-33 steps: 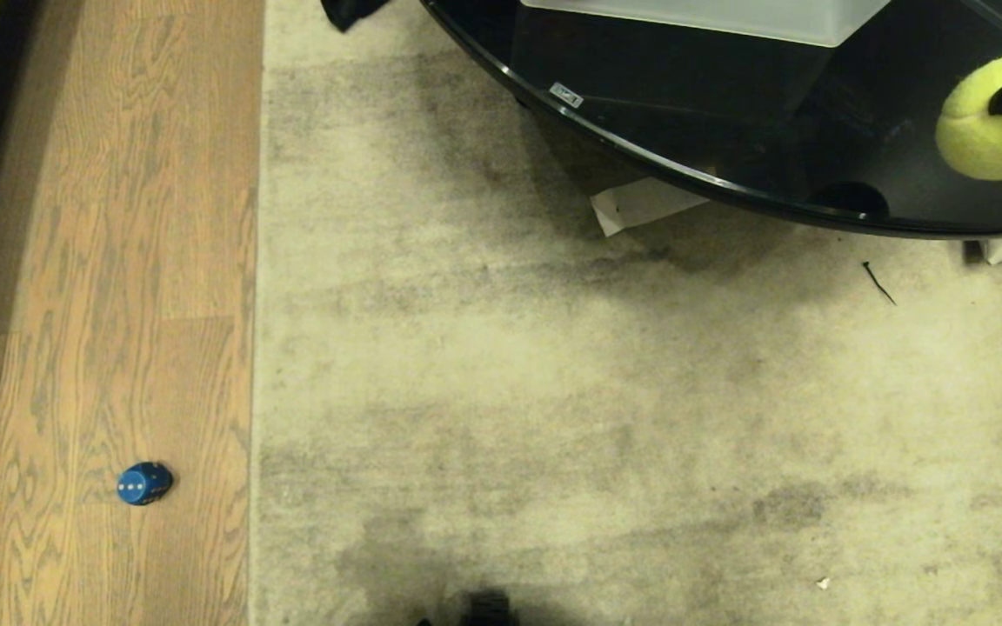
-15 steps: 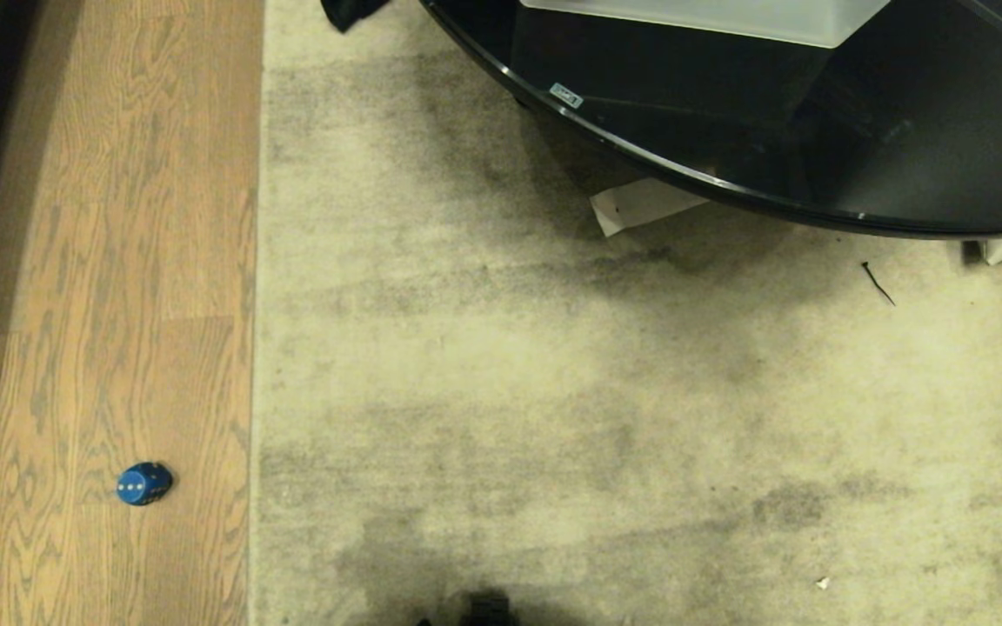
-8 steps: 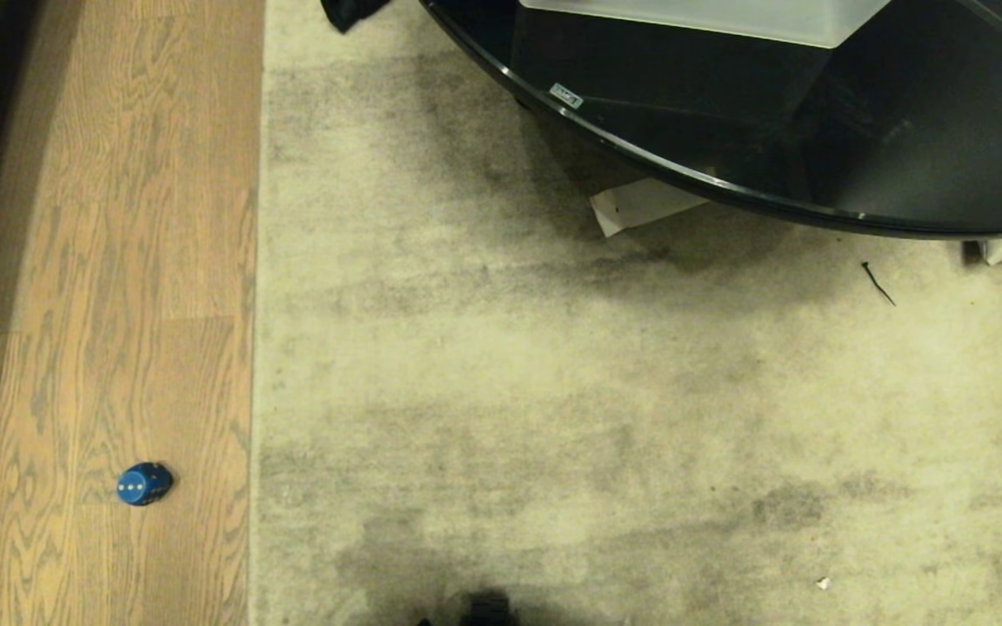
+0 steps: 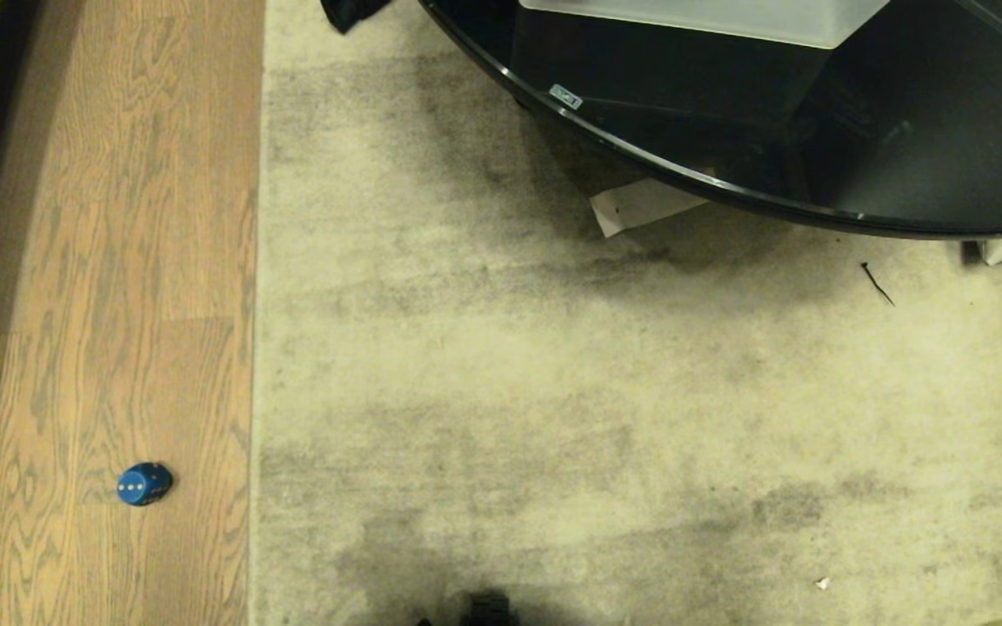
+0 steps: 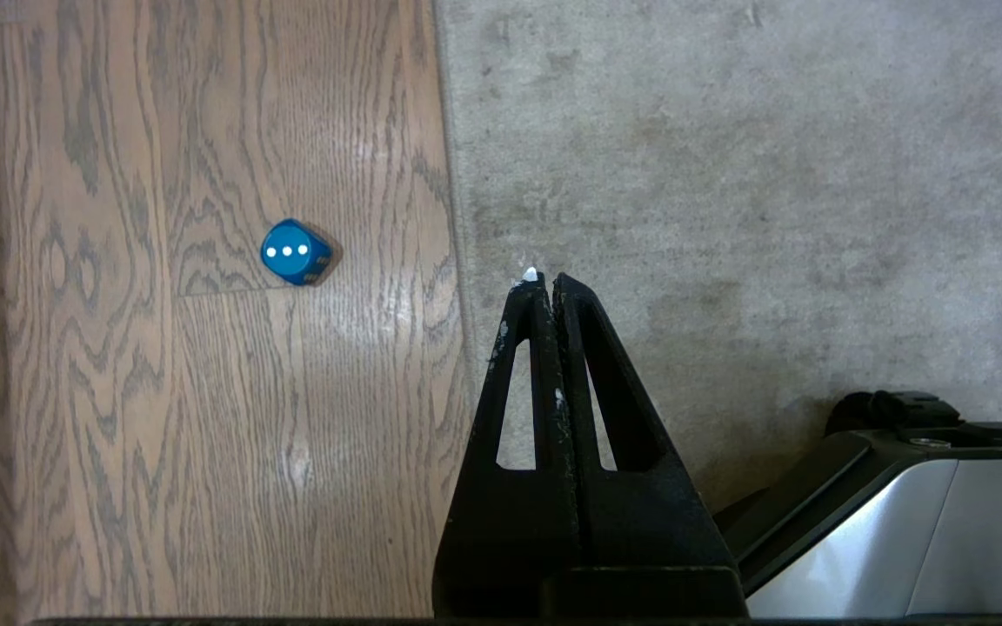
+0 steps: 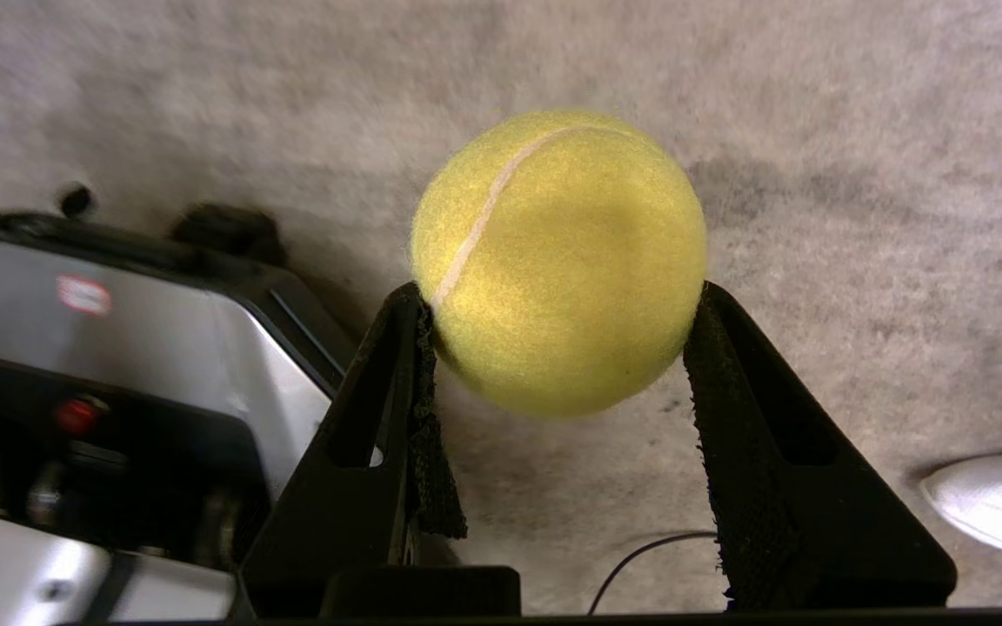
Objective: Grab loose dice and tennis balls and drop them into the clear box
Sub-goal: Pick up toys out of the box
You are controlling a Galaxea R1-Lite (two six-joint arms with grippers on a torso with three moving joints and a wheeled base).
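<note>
I've got the right gripper (image 6: 557,300) clamped on a tennis ball (image 6: 557,261) over the rug (image 4: 640,391). Left gripper (image 5: 549,283) is pinched closed, empty, at the rug's edge. Blue die (image 4: 143,483) lies on the wood floor (image 4: 118,261) beside the rug. Clear box (image 4: 710,19) is on the black table (image 4: 901,156) beyond the rug.

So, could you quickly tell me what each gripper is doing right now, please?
Left gripper: shut, empty, above the carpet edge.
Right gripper: shut on the tennis ball.

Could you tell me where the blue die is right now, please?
The blue die lies on the wood floor at the robot's left, beside the carpet edge, near the shut left gripper.
</note>
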